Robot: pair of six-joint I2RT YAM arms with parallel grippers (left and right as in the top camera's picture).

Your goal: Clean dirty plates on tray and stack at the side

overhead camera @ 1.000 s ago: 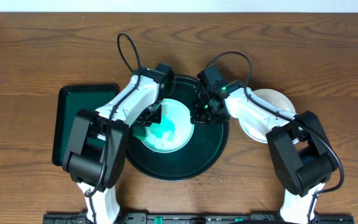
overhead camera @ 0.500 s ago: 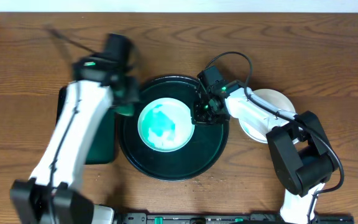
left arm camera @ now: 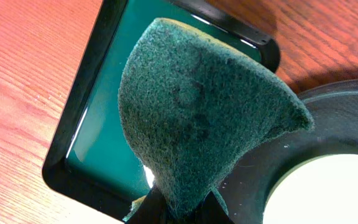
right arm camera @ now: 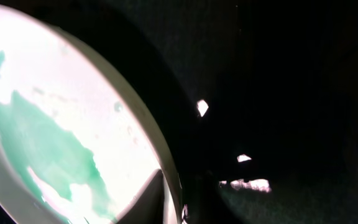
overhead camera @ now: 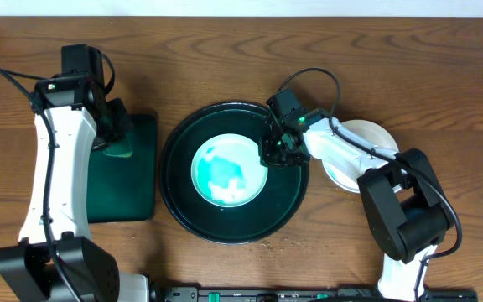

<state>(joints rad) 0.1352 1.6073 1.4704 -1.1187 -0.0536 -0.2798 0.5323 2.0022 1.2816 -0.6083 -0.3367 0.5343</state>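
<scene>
Now L gripper (left arm camera: 174, 206) pinches fuzzy sponge (left arm camera: 197, 112); R gripper (right arm camera: 178, 198) pinches smeared round plate (right arm camera: 61, 118).

Plates: two in sight. One smeared plate (overhead camera: 229, 172), teal on white; one clean white plate (overhead camera: 367, 134) out on the counter (overhead camera: 409, 67), partly under an arm. Cannot tell whether that one is a single plate or a stack.

Trays: two. One round tray (overhead camera: 183, 210), black-green; one rectangular tray (overhead camera: 132, 193), dark green.

Scouring pads: one, dark green scouring pad (left arm camera: 197, 118).

Arms: two, the left arm (overhead camera: 57, 168) and the right arm (overhead camera: 342, 151), each with one black cable looping off it, so two cables.
</scene>
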